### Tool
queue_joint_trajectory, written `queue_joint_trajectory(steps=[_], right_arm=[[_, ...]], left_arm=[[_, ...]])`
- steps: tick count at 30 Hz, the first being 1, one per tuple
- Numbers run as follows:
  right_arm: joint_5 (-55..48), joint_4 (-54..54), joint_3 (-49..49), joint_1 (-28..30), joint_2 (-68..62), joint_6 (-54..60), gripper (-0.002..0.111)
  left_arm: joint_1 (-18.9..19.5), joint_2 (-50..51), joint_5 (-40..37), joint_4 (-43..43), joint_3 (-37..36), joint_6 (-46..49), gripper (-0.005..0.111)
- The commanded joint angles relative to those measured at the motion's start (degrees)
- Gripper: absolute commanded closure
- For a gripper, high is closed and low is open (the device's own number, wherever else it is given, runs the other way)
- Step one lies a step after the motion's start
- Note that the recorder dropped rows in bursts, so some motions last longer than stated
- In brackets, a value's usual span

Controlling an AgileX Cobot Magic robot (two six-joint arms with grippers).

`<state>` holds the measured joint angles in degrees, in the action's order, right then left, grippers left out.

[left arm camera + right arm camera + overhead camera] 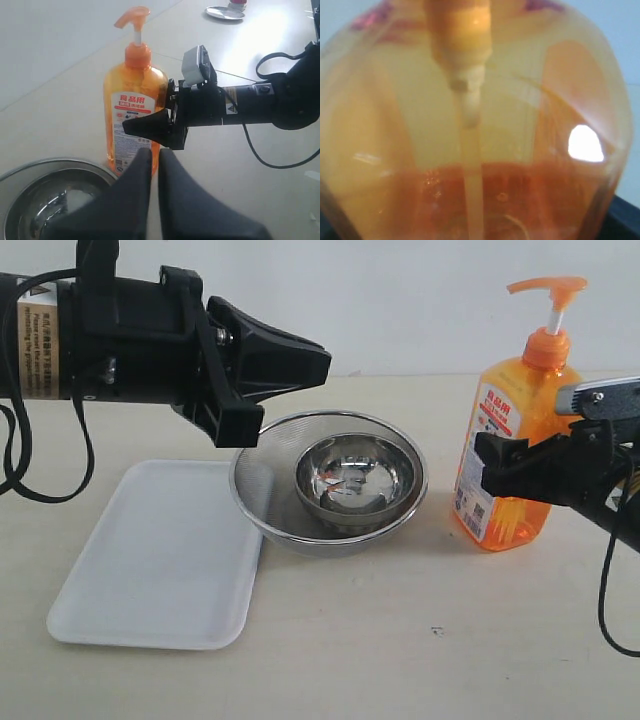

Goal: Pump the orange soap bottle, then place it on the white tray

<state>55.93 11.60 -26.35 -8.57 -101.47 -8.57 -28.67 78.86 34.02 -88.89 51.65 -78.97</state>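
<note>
Orange soap bottle (525, 405) upright on the table (400, 650), base flat down, lower body straddled by the right pincer (500, 465). Jaws spread wide to either side of it, one black finger across the front of the label. Pressing home or merely alongside: cannot tell. Open air above the pump head, well over the right pincer. Left pincer (322, 362) up high, shut tight, fingers together, holding nothing, tips aimed toward the bottle and well apart from it. Just below those tips, a round mesh strainer (262, 502) with a steel bowl (355, 480) nested inside. Between the strainer's rim and the right pincer's near finger, a narrow strip of bare table. White tray (150, 570) low beneath the left pincer's arm, beyond the strainer from the right pincer, one long edge tucked just under the strainer's overhanging rim. Low raised rim, rounded corners. Broad bare tabletop in front of both pincers. Now the bottle itself: translucent orange plastic, deeper orange liquid low down, paler above. White stem, orange collar, orange pump head, nozzle pointing toward the left pincer. White-and-orange label with Chinese characters. From the right pincer's own camera, bottle filling the whole view, pale dip tube straight down the middle.
</note>
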Motion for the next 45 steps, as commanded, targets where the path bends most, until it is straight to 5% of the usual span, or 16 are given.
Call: queue_joint_trajectory(steps=[1, 7, 12, 13, 45], right_arm=[[1.79, -0.52, -0.61, 0.00, -4.12, -1.23, 0.039], [6.66, -0.52, -0.98, 0.00, -6.50, -1.01, 0.046], [5.22, -0.52, -1.24, 0.00, -6.50, 3.10, 0.104], [5.22, -0.25, -1.24, 0.00, -6.50, 2.93, 0.108], [1.48, -3.24, -1.24, -2.36, -0.86, 27.72, 0.108]], left_arm=[[0.09, -0.45, -0.08, 0.85, -0.22, -0.53, 0.102], [0.09, -0.45, 0.04, 0.85, -0.22, -0.53, 0.102], [0.09, -0.45, -0.08, 0.85, -0.22, -0.53, 0.102], [0.09, -0.45, -0.08, 0.85, -0.22, -0.53, 0.102], [0.09, -0.56, -1.94, 0.85, -0.22, -0.92, 0.102]])
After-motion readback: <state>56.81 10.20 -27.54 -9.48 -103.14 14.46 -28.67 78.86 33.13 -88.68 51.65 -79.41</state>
